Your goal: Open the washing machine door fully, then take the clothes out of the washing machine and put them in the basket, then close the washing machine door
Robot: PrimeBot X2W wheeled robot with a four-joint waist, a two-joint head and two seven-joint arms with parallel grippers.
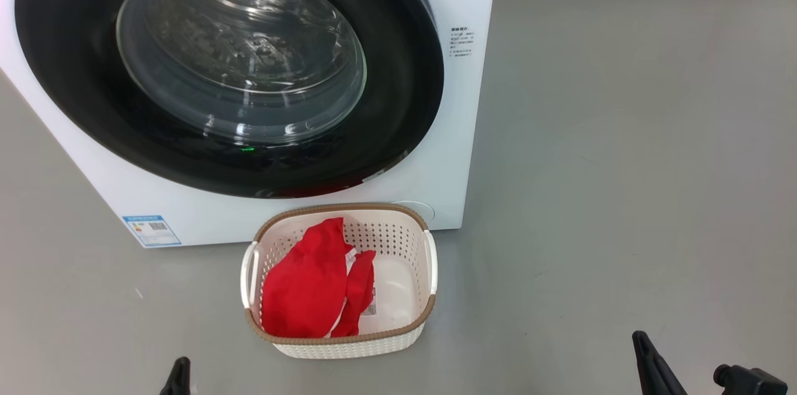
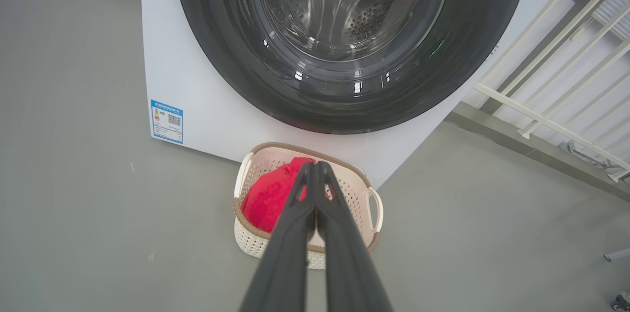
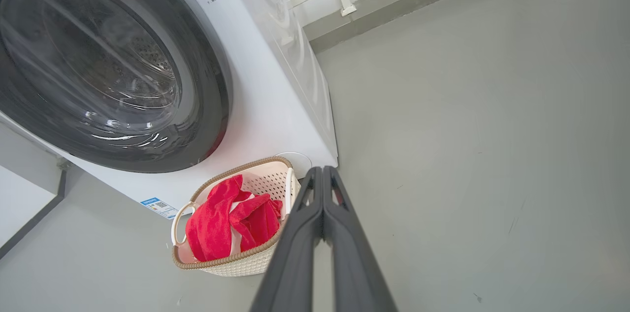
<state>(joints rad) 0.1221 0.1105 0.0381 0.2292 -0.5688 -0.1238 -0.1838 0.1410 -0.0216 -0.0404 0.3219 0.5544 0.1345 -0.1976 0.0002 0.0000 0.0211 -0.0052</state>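
The white washing machine [image 1: 448, 152] stands ahead with its black-rimmed door [image 1: 398, 102] flat against the front, glass bowl at its centre. On the floor before it sits the cream basket [image 1: 339, 339] holding red clothes [image 1: 305, 286] with white panels. My left gripper [image 2: 315, 167] is shut and empty, its tips pointing over the basket [image 2: 366, 233] and clothes [image 2: 268, 196]. In the head view its tip [image 1: 179, 373] pokes up at the lower left. Shut and empty too, my right gripper [image 3: 322, 171] hangs to the right of the basket [image 3: 236, 265]; its finger [image 1: 647, 361] shows at the lower right.
Grey floor [image 1: 622, 164] stretches wide to the washer's right. A white railing [image 2: 556, 85] and a raised kerb [image 2: 517, 147] run behind that side. A blue label [image 1: 151, 230] sits low on the washer's front.
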